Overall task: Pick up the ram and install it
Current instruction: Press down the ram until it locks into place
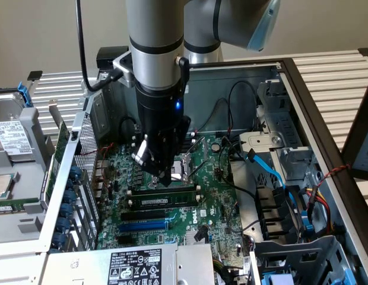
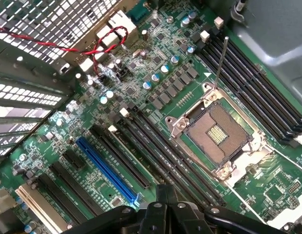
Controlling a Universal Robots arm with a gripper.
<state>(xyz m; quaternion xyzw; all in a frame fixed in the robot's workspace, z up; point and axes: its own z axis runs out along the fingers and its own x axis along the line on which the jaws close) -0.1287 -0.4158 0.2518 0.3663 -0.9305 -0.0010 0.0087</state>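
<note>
Inside an opened computer case (image 1: 303,95), a green motherboard (image 1: 219,205) is seen lying flat. Just above its black memory slots (image 1: 163,215), the end effector (image 1: 163,177) is held closed, with nothing gripped. The ram (image 1: 165,193) is seated in a slot directly beneath the fingertips, beside the CPU socket (image 2: 219,134).

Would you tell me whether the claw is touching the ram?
Cannot tell: in the exterior view the claw meets the ram, hiding any contact or gap.
</note>
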